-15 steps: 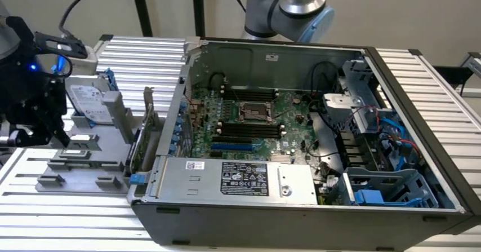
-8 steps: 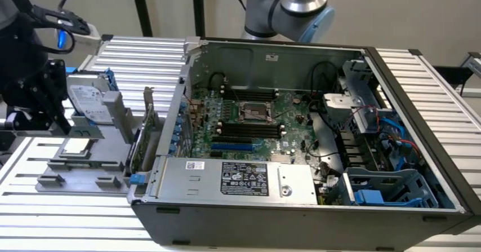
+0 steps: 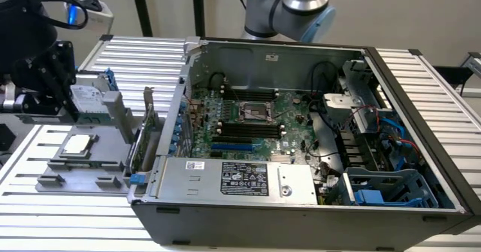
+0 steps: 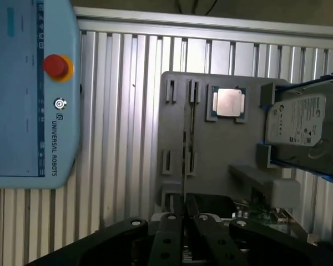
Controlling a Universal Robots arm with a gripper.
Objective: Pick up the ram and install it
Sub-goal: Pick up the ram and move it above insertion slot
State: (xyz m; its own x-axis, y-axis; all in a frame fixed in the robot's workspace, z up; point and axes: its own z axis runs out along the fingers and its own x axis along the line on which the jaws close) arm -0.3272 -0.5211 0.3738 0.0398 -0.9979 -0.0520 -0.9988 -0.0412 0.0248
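Note:
In the wrist view the ram (image 4: 187, 149) shows edge-on as a thin dark strip running out from between my fingers over the grey holder tray (image 4: 216, 155). My gripper (image 4: 184, 224) is shut on it, with the black fingers pressed close on either side. In the exterior view the gripper (image 3: 31, 94) hangs above the left end of the holder tray (image 3: 83, 170), away from the open computer case (image 3: 301, 207). The motherboard's black memory slots (image 3: 248, 129) lie inside the case.
A square silver processor (image 4: 228, 103) (image 3: 78, 145) and a hard drive with blue rails (image 4: 302, 124) (image 3: 90, 101) sit on the tray. A green card (image 3: 148, 125) stands upright beside the case wall. A blue teach pendant (image 4: 28, 94) lies on the ribbed table.

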